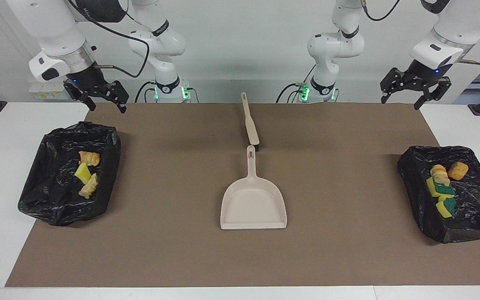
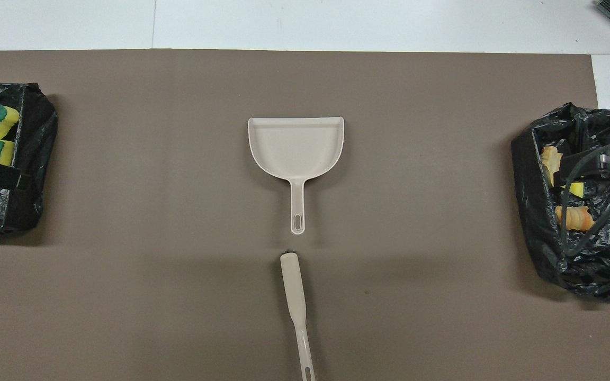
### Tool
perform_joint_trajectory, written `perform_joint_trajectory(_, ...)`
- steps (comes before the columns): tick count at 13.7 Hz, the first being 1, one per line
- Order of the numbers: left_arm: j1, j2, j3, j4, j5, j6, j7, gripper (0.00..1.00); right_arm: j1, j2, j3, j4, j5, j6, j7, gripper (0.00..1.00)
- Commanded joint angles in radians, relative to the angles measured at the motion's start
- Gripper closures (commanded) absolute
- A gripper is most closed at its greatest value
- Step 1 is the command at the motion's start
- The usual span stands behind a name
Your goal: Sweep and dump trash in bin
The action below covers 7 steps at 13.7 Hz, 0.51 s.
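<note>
Facing view: all trash seems already binned, both arms raised and empty.

The right gripper [image 1: 101,99] hangs wide open above the black-bagged bin [image 1: 52,204] holding three yellow-and-tan scraps [image 1: 86,173]; the beige plastic dustpan [image 1: 253,205] lies mid-mat; the left gripper [image 1: 416,84], equally wide, should stay clear above the second bin's four scraps [image 1: 444,184].

Beige dustpan [image 1: 253,203] and brush [image 1: 250,121] on brown mat [image 1: 173,233]; black bin bags [image 1: 67,173] hold yellow-green sponges [image 1: 441,192] and golden pastries [image 1: 89,158].
</note>
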Motion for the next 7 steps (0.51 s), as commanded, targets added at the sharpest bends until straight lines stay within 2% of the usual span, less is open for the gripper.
perform_joint_trajectory(1,-0.011,0.019,0.001,0.042,0.024,-0.022,-0.072,0.0,-0.004,-0.009,0.001,-0.009,0.017,0.015,-0.013,0.0)
perform_joint_trajectory(7,-0.015,0.005,-0.005,0.026,0.02,-0.009,-0.127,0.0,-0.004,-0.009,0.001,-0.009,0.017,0.015,-0.013,0.0)
